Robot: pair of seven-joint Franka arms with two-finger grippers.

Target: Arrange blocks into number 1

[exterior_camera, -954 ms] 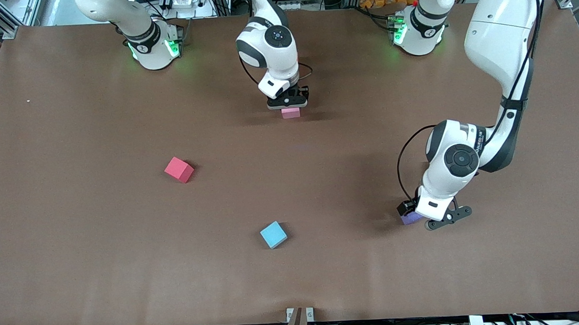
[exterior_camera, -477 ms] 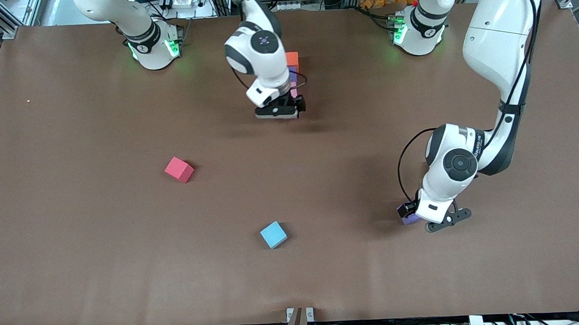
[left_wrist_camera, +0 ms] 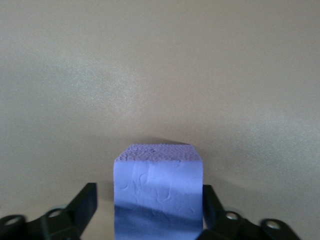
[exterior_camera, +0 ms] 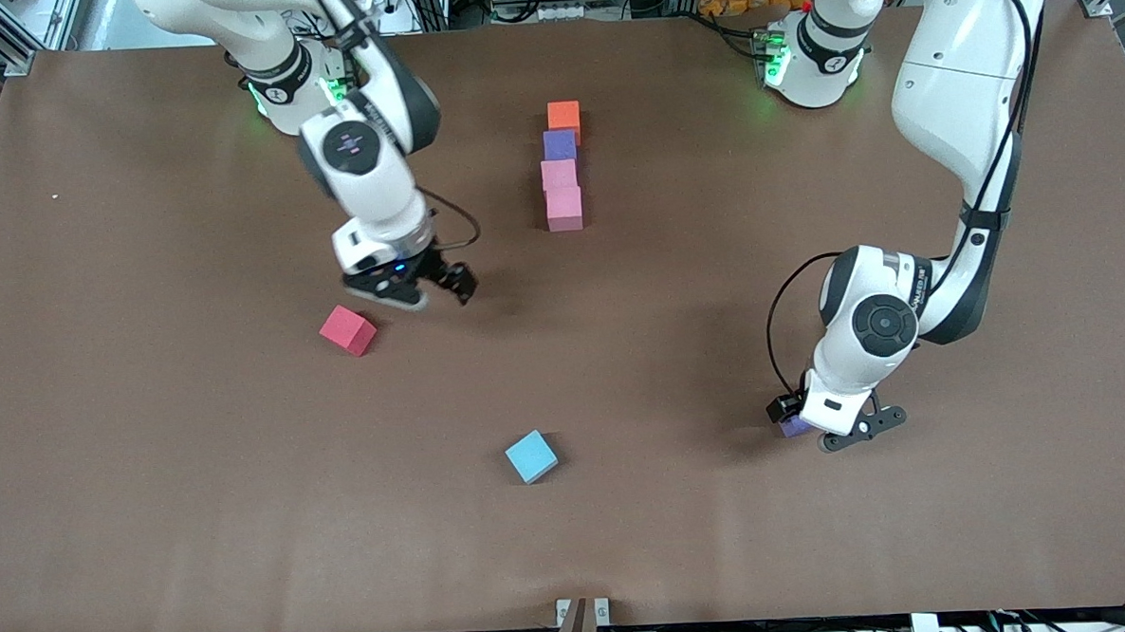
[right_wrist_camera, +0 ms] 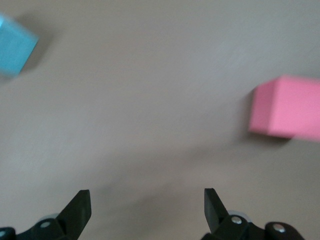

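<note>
Four blocks lie in a straight line in the front view: orange block [exterior_camera: 563, 116] nearest the bases, then a purple block [exterior_camera: 560, 145], a pink block [exterior_camera: 558, 174] and a second pink block [exterior_camera: 564, 209]. A second purple block [exterior_camera: 794, 426] [left_wrist_camera: 158, 190] rests on the table toward the left arm's end. My left gripper [exterior_camera: 808, 429] [left_wrist_camera: 150, 200] is low around it and open: one finger touches a side, the other stands a little apart. My right gripper [exterior_camera: 419, 292] [right_wrist_camera: 147, 200] is open and empty over bare table beside the red cube.
A red cube [exterior_camera: 348, 330] [right_wrist_camera: 285, 107] lies toward the right arm's end. A light blue cube [exterior_camera: 531, 456] [right_wrist_camera: 15, 45] sits nearer to the front camera, around mid-table. The brown tabletop [exterior_camera: 153, 514] stretches wide around them.
My right gripper let go of the pink block at the line's near end and swung toward the red cube, uncovering the line. My left gripper shifted slightly at the purple block.
</note>
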